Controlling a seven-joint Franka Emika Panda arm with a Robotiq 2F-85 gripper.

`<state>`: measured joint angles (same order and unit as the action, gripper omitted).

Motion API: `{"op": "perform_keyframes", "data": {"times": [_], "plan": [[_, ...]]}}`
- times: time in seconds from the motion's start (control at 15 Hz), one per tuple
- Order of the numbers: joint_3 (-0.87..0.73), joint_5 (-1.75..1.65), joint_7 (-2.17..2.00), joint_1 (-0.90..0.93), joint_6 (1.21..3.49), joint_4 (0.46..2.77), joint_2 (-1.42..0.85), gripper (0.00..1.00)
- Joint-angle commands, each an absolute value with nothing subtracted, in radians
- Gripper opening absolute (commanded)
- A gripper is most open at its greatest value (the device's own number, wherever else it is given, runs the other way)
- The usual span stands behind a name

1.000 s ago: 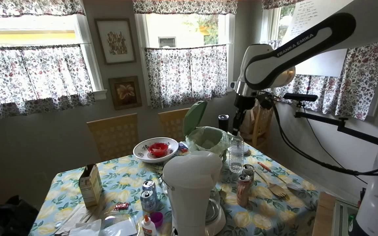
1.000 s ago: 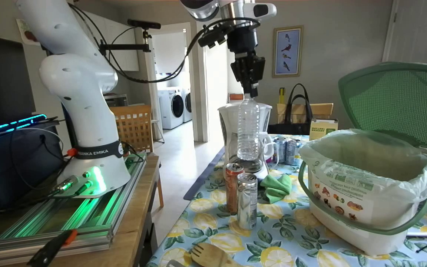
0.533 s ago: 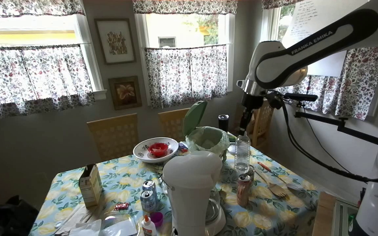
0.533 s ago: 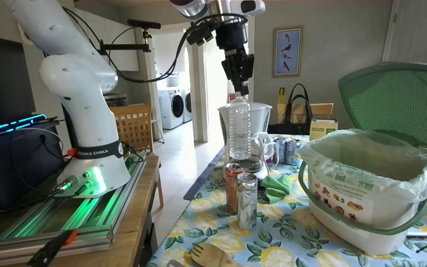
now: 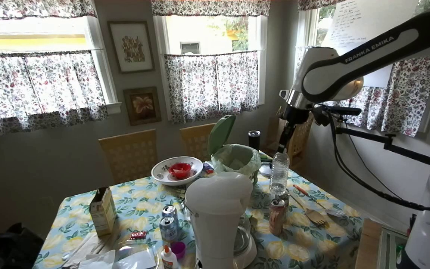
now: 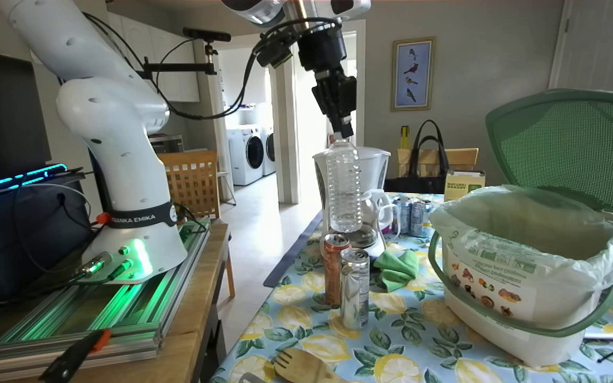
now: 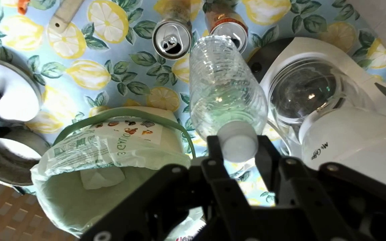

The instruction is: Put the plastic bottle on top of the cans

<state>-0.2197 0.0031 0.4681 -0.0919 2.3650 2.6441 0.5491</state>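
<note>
Since the earlier frame your claw [image 7: 240, 146] has carried the plastic bottle [image 6: 344, 186] toward the robot base [image 6: 135, 234], and the bottle has picked up a slight lean. The claw grips it at the capped end. What your next move turns on: the bottle lies below the claw, its long axis nearer upright than the claw's own, its foot swung a little away from the robot base (only one claw here, so no choosing which is nearer). Left to right in an exterior view, you meet one orange can [image 6: 333, 274] and one silver can [image 6: 355, 291], close together; the foot looks just above them, though I can't tell whether it touches. I'd right the bottle before lowering it across both lids; set off-centre, it could topple. Past those, count one coffee maker [image 6: 373, 170], one green cloth [image 6: 398, 270], two blue cans [image 6: 420, 218] and one bin [image 6: 519, 343]. That makes one bottle, four cans; the near pair seems your target.
</note>
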Motion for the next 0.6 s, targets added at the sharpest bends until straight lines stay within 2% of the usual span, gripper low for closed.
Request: {"op": "perform_keyframes", "data": {"times": [0.0,0.53], "plan": [[-0.249,-0.019,0.479,-0.096,2.433,2.686,0.570,0.08],[-0.266,-0.017,0.474,-0.092,2.487,2.719,0.555,0.08]]}}
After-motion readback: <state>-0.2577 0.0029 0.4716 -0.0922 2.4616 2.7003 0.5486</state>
